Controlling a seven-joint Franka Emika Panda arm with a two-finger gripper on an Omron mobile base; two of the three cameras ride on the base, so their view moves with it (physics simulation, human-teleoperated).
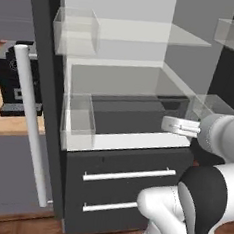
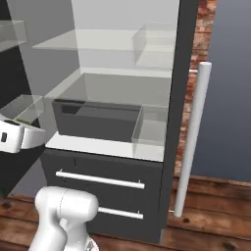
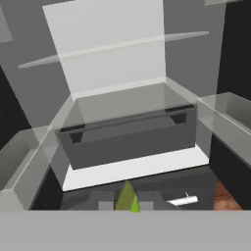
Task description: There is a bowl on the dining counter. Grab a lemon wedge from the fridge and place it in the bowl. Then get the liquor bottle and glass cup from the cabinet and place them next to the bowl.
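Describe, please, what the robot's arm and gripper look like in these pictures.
The arm is glossy white with rounded, tube-like links and a dark, near-black joint at the bend. The gripper is a flat, boxy white hand with a small dark mark on its side. No cables or lettering are visible.

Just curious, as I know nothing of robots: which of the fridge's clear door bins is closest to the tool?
The lower bin on the left-hand door, closest to the tool. The bin above it sits much higher, and the other two hang on the opposite door.
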